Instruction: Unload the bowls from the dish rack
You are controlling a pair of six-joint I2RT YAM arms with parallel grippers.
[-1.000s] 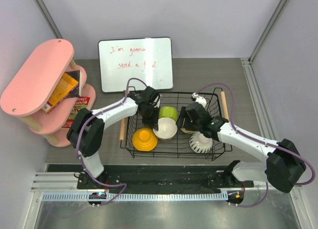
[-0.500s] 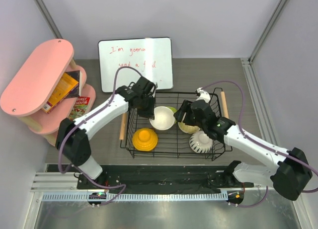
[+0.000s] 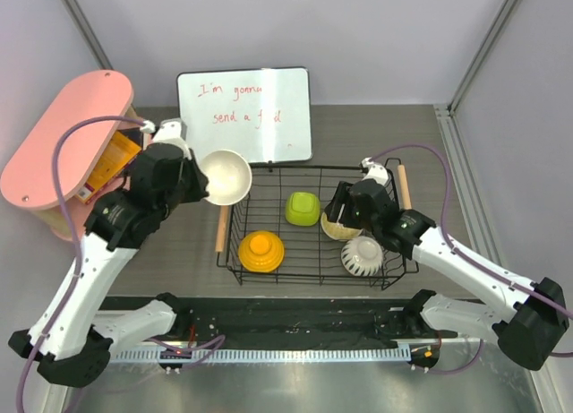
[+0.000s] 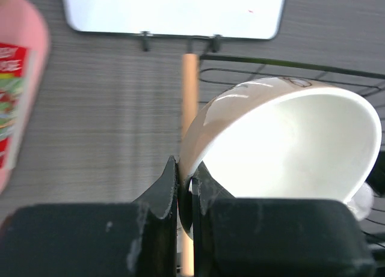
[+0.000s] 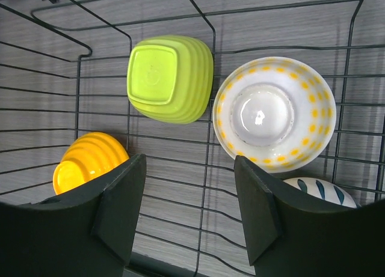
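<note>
Jaws on right arm: wide apart, empty, hovering over the dish rack (image 3: 313,252). Nearest in the rack: ribbed white bowl (image 3: 363,255) on the right, orange bowl (image 3: 261,251) on the left. Yellow-dotted bowl (image 5: 271,121) lies upside down just ahead of these jaws, off-centre; lime green bowl (image 5: 170,79) is further toward the left arm's side. Dotted one looks the closest pick. Farthest: left jaws clamped on the rim of the cream bowl (image 4: 289,151), tilted, outside the rack's far-left corner above the tabletop (image 3: 179,261). Set-down likely next.
</note>
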